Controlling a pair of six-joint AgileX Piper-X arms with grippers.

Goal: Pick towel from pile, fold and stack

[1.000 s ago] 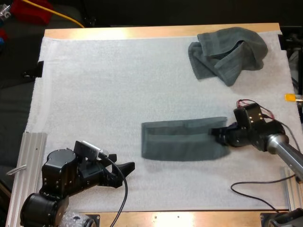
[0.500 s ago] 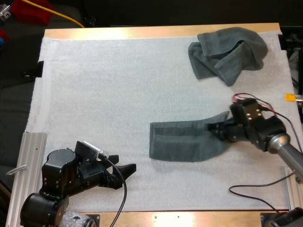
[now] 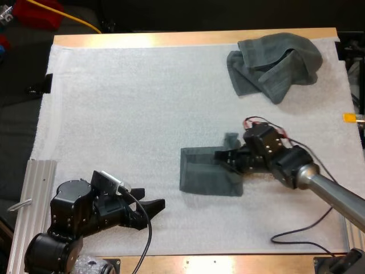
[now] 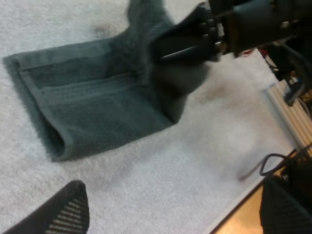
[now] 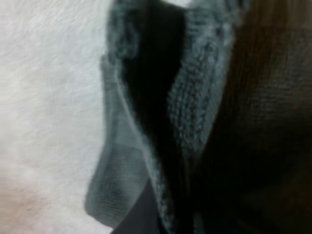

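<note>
Now: bench (image 3: 171,39) carries white mat (image 3: 114,103). Crumpled towel (image 3: 274,65) at far right corner. Flat towel (image 3: 199,174) right of centre, toward near edge. The right jaws are clamped on its right end, held up over its left half, pinched edge visible. Left jaws parted, near left corner, holding nothing.

Dark grey-green folded terry towel (image 3: 199,171): near middle of white cloth mat (image 3: 125,108). Left part flat on mat, doubled, woven band running along it. Right end lifted off mat and held over flat part, pinched in right hand (image 3: 224,155); one corner sticks up just beyond hand. Pinched layers probably two, hard to count.

Dark grey-green crumpled terry towel (image 3: 274,65): loose rumpled heap at mat's far right corner, well apart from folded one.
</note>
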